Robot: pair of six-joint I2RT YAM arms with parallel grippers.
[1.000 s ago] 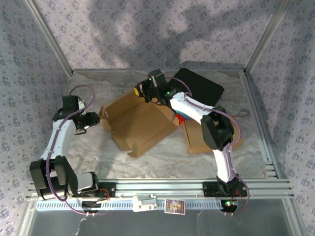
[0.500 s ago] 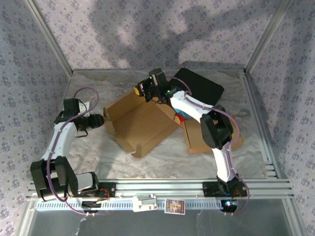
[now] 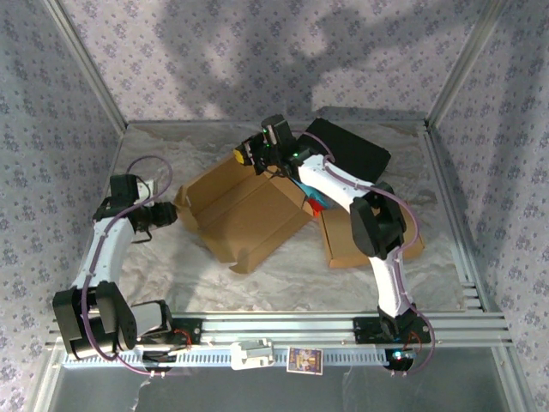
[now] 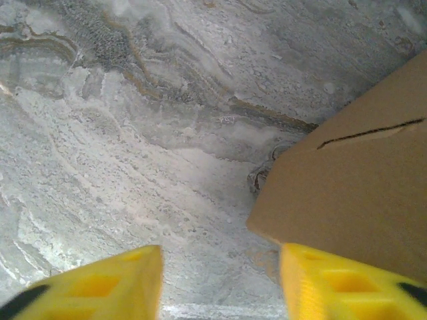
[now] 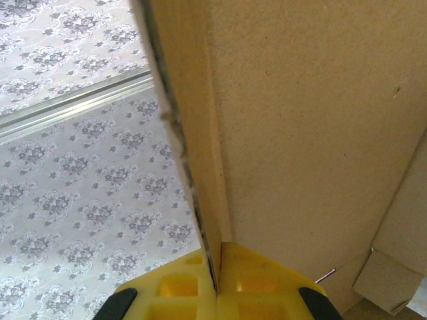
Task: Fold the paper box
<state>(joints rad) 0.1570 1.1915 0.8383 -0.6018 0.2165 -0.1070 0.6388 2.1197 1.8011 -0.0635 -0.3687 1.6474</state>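
I find the box [image 3: 247,219] lying open at mid-bench [image 3: 283,279], its long axis running near-left to far-right. The right tool [image 5: 217,288] is clamped narrow on the upper edge of the box's far wall. The left tool [image 4: 220,267] stands wide with nothing between its fingers, low over the bench, with the box's left corner just ahead and to its right. I judge the left arm the nearer one for that left end.

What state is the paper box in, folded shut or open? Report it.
Open. In the top view the paper box shows its bare inside, side walls raised, no lid over it; the right gripper pinches one flap.
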